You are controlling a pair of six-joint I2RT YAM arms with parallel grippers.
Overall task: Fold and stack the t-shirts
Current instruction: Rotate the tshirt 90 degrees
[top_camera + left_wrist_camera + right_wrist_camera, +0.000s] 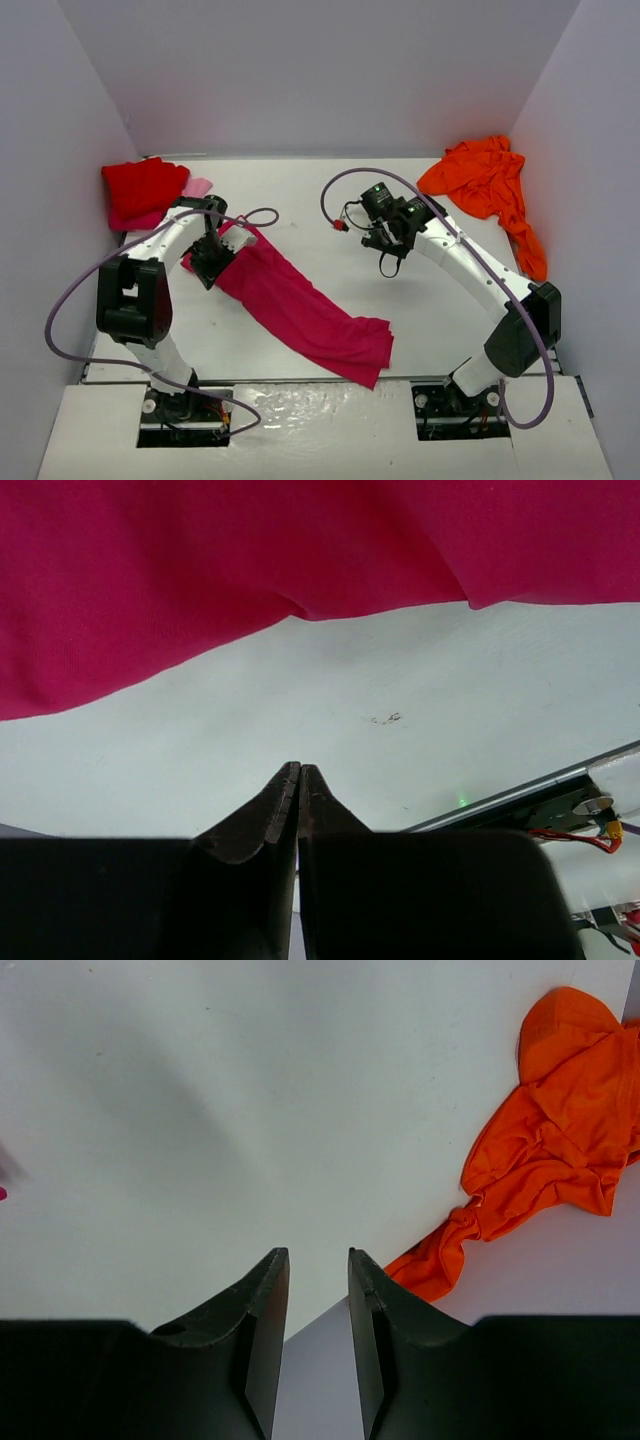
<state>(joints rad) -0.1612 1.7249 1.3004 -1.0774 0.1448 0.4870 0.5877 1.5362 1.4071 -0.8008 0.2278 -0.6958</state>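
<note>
A magenta-pink t-shirt (300,305) lies in a long diagonal strip across the table, and its cloth (200,570) fills the top of the left wrist view. My left gripper (210,262) hovers at the strip's upper left end. It (299,768) is shut, with no cloth between the tips and white table beneath. A bright red t-shirt (143,187) sits at the back left corner. An orange t-shirt (487,182) (560,1130) lies crumpled at the back right. My right gripper (388,262) (318,1255) hangs over bare table mid-right, open and holding nothing.
A pale pink piece of cloth (198,187) pokes out beside the red t-shirt. Grey walls close in the table on the left, back and right. The orange t-shirt trails along the right wall (590,200). Purple cables loop off both arms.
</note>
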